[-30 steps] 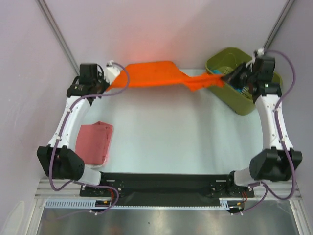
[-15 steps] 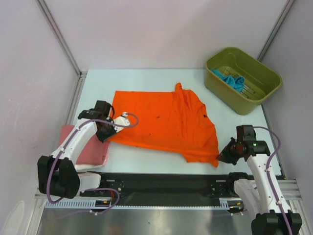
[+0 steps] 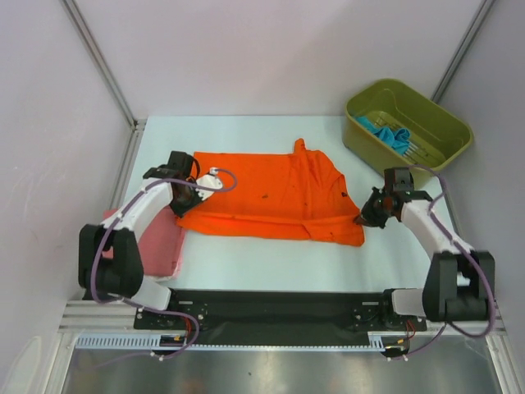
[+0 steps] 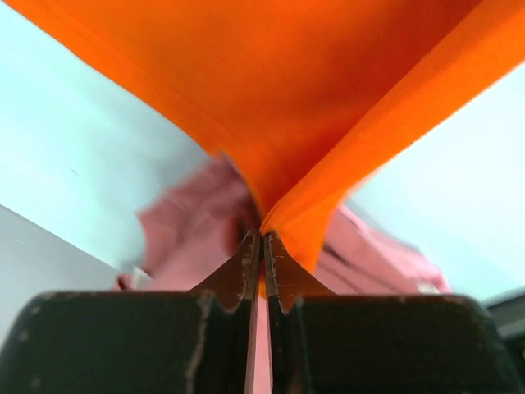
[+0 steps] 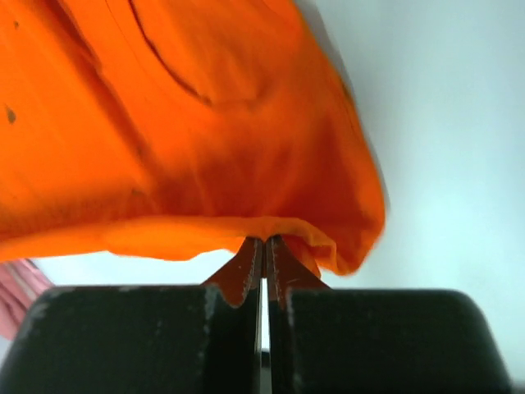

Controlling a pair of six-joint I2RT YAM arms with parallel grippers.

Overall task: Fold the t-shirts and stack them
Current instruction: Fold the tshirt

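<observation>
The orange t-shirt (image 3: 271,193) lies spread across the middle of the table, its near part doubled back along a straight front fold. My left gripper (image 3: 187,199) is shut on its left edge, the cloth (image 4: 271,82) pinched at the fingertips of that gripper (image 4: 262,234). At the shirt's near right corner my right gripper (image 3: 362,219) is shut on the cloth (image 5: 164,123), and the wrist view shows the hem draped over its tips (image 5: 264,240). A folded pink t-shirt (image 3: 160,238) lies at the left under my left arm. A teal-blue t-shirt (image 3: 390,133) is crumpled in the bin.
An olive-green bin (image 3: 406,174) stands at the back right corner. Pale walls with metal posts close in the table on the left, back and right. The arm bases and a black rail run along the near edge.
The orange shirt, held up at the back a second ago, was drawn forward and laid down. Since then both grippers moved back away from the near edge, carrying its near hem over.
</observation>
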